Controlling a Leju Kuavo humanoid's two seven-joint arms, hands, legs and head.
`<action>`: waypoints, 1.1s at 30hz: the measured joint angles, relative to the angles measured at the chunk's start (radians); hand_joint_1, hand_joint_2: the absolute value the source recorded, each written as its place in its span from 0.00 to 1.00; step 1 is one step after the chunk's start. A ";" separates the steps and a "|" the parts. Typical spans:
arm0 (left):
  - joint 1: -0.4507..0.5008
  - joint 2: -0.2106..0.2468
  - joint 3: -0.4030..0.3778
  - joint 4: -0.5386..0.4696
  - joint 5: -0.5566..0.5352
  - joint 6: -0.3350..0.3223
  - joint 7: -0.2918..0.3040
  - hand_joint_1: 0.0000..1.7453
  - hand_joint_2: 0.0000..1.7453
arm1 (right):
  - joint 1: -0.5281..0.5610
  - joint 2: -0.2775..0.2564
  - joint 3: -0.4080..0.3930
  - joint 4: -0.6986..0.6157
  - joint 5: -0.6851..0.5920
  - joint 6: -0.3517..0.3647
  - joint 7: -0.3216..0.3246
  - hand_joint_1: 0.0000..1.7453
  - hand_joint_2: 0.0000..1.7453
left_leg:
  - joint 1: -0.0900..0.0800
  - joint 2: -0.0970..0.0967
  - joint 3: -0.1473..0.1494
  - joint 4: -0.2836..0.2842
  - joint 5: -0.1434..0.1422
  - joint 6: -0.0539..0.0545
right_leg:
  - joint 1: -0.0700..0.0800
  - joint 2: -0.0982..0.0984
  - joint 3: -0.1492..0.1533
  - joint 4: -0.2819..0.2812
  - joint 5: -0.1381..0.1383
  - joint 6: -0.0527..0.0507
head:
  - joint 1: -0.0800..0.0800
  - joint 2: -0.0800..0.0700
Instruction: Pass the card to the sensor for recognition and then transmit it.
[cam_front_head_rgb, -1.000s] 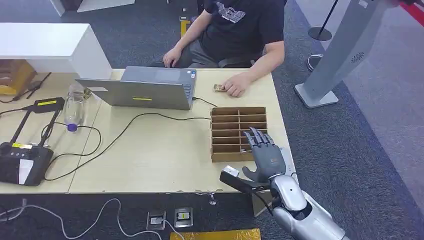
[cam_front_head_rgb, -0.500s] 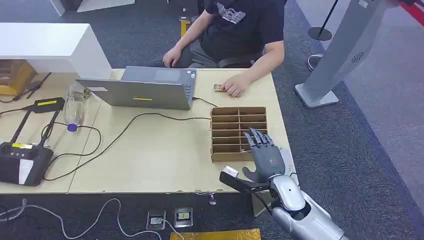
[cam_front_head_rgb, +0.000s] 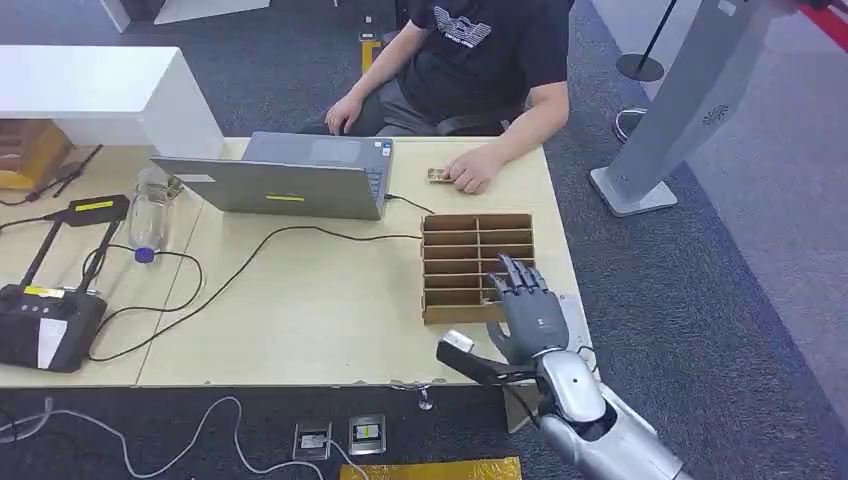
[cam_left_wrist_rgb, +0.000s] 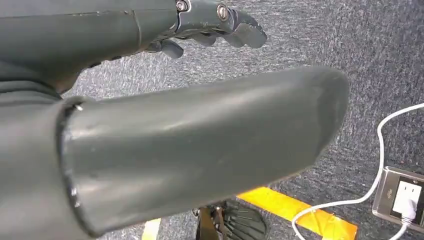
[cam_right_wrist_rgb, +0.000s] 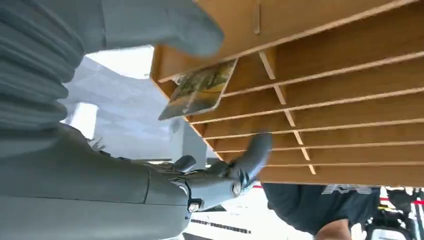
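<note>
Right hand (cam_front_head_rgb: 527, 312) spread wide, empty, over the slotted brown cardboard organizer box (cam_front_head_rgb: 476, 266) at lower centre-right; a picture card (cam_right_wrist_rgb: 200, 90) sticks out of one slot. Left hand (cam_left_wrist_rgb: 210, 22) loosely spread, empty.

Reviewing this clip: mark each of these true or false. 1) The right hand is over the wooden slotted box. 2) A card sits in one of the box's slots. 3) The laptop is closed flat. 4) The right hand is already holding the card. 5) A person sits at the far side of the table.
1) True: the right hand hovers over the near right part of the wooden box.
2) True: the right wrist view shows a card sticking out of a slot.
3) False: the laptop is open, its screen standing up.
4) False: the card is in the box, and the hand's fingers are spread, holding nothing.
5) True: a person sits there, one hand on the table.
</note>
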 joint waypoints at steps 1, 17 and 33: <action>0.000 0.001 0.000 0.000 0.000 0.001 0.000 0.00 0.00 | 0.004 0.003 0.001 0.000 0.006 -0.001 0.009 1.00 1.00 | 0.000 0.000 0.000 0.000 0.000 0.000 | 0.000 0.000 0.000 0.000 0.000 0.000 | 0.000 0.000; 0.000 0.006 0.000 0.000 -0.009 0.001 0.005 0.00 0.00 | 0.022 0.015 0.014 0.000 -0.014 -0.032 0.014 1.00 1.00 | 0.000 0.000 0.000 0.000 0.000 0.000 | 0.000 0.001 0.000 0.000 0.000 0.000 | 0.000 0.000; 0.000 0.009 0.000 0.000 -0.017 -0.005 0.005 0.00 0.00 | 0.043 0.017 0.013 0.008 -0.027 -0.064 0.021 0.00 1.00 | 0.000 0.000 0.000 0.000 0.000 0.000 | 0.000 0.001 0.000 0.000 0.000 0.000 | 0.000 0.000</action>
